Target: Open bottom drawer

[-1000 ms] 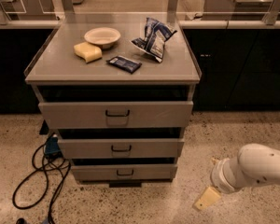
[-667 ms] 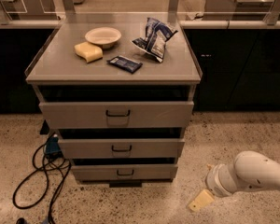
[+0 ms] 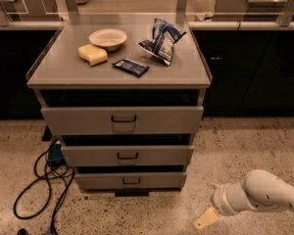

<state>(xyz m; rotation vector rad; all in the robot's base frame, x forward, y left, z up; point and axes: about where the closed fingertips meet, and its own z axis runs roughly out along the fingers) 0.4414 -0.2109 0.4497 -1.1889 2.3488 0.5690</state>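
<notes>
Speckled stone floor, dark cabinets behind. The gripper is low at lower right, just above the floor on the white arm, right of the grey cabinet and apart from it. Its fingers are spread wide. It holds nothing.

Change vs. 1.0 s ago: the gripper and arm have shifted left toward the cabinet and a little lower in view. At 0.7 s ago they were partway there. No contact yet.

The bottom drawer is the lowest and shallowest front, left of the gripper and slightly higher in view, with its black loop handle untouched. Its position is unchanged.

On the cabinet top, all unmoved: bowl, yellow sponge, dark blue packet, blue-and-white bag. A black cable lies on the floor to the left.
</notes>
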